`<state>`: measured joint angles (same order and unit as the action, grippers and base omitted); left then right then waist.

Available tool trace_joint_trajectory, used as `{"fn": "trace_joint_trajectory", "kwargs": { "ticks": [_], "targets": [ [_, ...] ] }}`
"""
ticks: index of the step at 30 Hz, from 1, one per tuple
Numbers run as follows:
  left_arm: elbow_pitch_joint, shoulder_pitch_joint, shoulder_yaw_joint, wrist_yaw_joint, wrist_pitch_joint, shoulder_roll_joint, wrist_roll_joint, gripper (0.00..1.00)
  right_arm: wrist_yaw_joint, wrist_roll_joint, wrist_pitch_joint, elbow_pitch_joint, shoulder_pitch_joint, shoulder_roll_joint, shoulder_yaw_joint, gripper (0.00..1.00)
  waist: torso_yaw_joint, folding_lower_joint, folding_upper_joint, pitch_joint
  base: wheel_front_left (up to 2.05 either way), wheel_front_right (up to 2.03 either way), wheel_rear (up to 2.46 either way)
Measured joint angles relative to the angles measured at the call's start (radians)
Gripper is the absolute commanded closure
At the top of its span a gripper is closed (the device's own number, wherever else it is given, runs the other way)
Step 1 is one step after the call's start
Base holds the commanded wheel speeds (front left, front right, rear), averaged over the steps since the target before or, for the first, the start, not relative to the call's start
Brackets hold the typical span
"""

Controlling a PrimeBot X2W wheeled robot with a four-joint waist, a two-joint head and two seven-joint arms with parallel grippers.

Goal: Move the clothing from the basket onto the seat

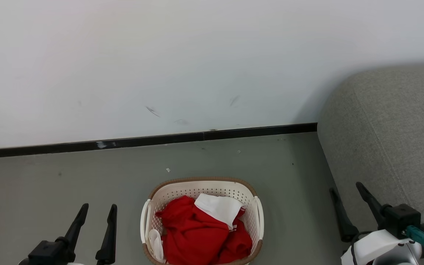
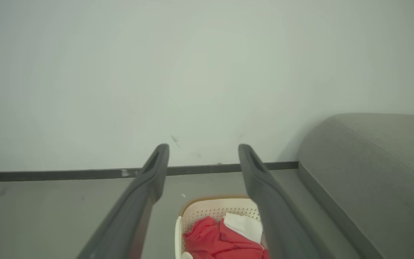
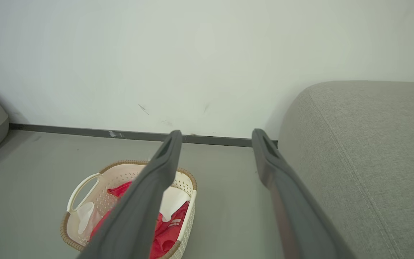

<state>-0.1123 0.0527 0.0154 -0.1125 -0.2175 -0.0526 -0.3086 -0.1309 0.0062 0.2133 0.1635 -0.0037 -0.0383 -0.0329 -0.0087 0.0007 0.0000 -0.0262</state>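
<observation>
Left claw point(image 1: 99, 206), right claw point(image 1: 345, 187) spread; basket point(image 1: 204, 180) handles point(image 1: 144, 221) sideways, clothing point(image 1: 193, 232) inside.

Between my left gripper point(image 1: 99, 207) and right gripper point(image 1: 345, 187), the basket point(image 1: 201, 183) loses its near end to the bottom edge. My right gripper's left finger point(image 3: 149, 187) covers part of the clothing point(image 3: 165, 235). The seat point(image 1: 392, 121) runs off frame beyond my right jaws.

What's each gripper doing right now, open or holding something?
Left gripper: open, holding nothing, left of the basket.
Right gripper: open, holding nothing, near the seat.
</observation>
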Motion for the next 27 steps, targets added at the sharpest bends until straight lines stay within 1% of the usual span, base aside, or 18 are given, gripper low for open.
{"fn": "trace_joint_trajectory", "kwargs": {
  "ticks": [10,20,27],
  "targets": [
    [0.028,0.000,0.002,0.000,-0.032,0.000,0.135,0.00,0.000,-0.109,0.035,-0.021,0.004,0.000,-0.025,0.00,-0.009,-0.0001,0.0000,-0.025,0.00,0.00,0.00],
    [0.031,0.000,0.004,-0.004,-0.032,0.001,0.135,0.00,0.000,-0.065,0.035,-0.031,0.005,0.000,-0.023,0.00,-0.021,-0.0002,0.0000,-0.067,0.00,0.00,0.00],
    [0.026,-0.005,0.028,-0.005,-0.032,0.004,0.135,0.00,0.000,-0.042,0.035,-0.039,0.003,0.000,-0.021,0.00,-0.025,-0.0002,0.0000,-0.105,0.00,0.00,0.00]
  ]
}}
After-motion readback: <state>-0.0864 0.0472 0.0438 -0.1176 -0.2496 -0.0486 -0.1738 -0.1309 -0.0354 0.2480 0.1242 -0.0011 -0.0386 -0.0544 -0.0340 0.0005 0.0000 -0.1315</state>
